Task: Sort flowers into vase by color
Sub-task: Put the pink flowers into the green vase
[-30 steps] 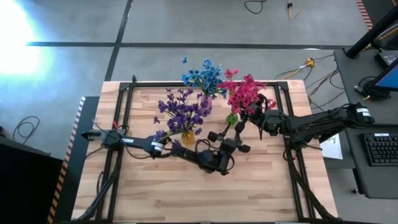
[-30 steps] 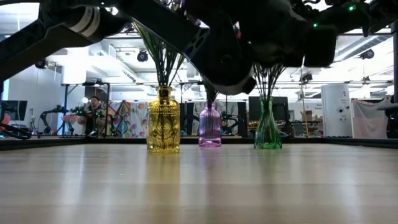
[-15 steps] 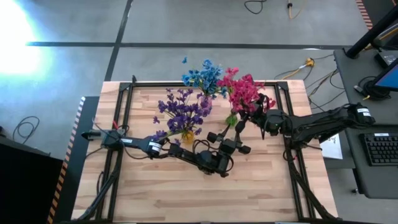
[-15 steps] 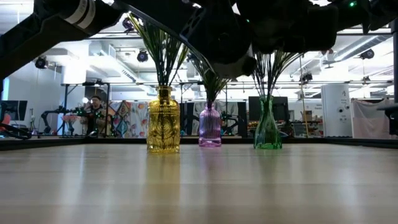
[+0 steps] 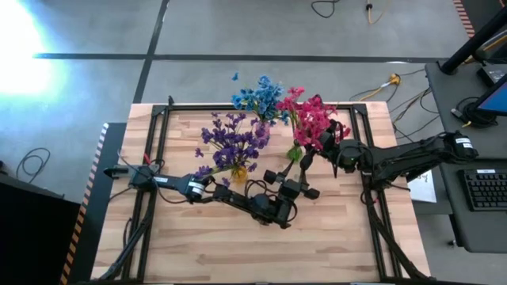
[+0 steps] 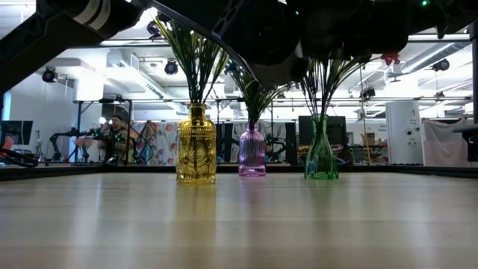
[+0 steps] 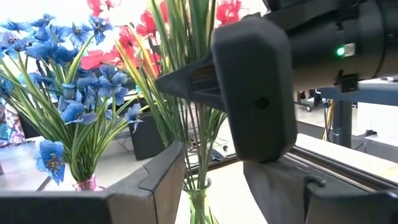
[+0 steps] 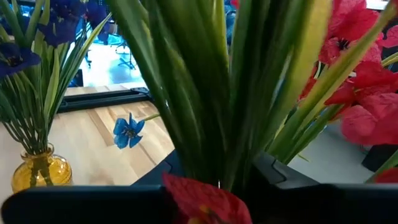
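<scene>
Right gripper (image 5: 323,147) sits against the red-pink flowers (image 5: 311,119) at roughly one o'clock from the tabletop's (image 5: 198,253) centre. In its wrist view green stems (image 8: 211,93) run up between its fingers, with red blooms just beside them, so I read it as closed around that bunch. Left gripper (image 5: 295,188) hangs near the middle of the tabletop, at about six o'clock from the red-pink bunch. From its wrist view I see its two fingers (image 7: 158,180) spread apart with nothing between them, pointed at the green vase (image 7: 198,202) and the right arm's dark body (image 7: 261,81).

Three vases stand in a row in the low view: yellow vase (image 6: 196,145), purple vase (image 6: 252,150) and green vase (image 6: 321,150), each holding stems. From above, the purple flowers (image 5: 231,144) rise at eleven o'clock from the left gripper, the blue flowers (image 5: 260,96) at twelve o'clock, at the far edge. I see one blue bloom (image 8: 128,131) on a stem between the yellow vase and the gripped bunch. A person (image 6: 113,134) shows in the room behind the tabletop.
</scene>
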Controlling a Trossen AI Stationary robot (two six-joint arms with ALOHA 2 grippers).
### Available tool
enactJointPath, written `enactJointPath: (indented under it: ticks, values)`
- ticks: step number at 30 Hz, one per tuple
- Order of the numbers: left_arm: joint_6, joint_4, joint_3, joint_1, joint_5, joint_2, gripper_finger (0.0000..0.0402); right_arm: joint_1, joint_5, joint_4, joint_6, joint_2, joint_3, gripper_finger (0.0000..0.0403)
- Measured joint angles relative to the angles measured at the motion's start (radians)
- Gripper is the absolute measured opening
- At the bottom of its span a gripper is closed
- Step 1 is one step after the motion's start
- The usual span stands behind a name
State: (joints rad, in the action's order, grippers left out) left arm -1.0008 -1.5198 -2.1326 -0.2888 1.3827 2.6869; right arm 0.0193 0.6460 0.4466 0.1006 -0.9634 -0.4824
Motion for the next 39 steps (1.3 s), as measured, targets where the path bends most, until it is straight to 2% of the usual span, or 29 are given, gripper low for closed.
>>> enactJointPath:
  ticks: [12,20,28,31,39]
  values:
    - [-0.019,0.012,0.0,-0.014,-0.024,0.0,0.0171,0.0,0.009,-0.006,0.004,0.002,0.002,0.0105]
    - [-0.071,0.056,0.002,-0.015,-0.069,-0.011,0.0171,0.0,0.008,-0.014,-0.005,0.049,-0.003,0.0116]
    - [-0.191,0.078,0.002,0.041,-0.091,-0.053,0.0171,0.005,0.034,-0.055,-0.019,0.07,-0.022,0.0087]
    - [-0.222,0.136,0.002,0.054,-0.058,-0.075,0.0171,0.004,0.027,-0.056,-0.015,0.069,-0.021,0.0077]
    - [-0.314,0.149,-0.042,0.003,-0.072,-0.087,0.0171,-0.001,-0.019,-0.051,-0.023,0.069,-0.022,0.0052]
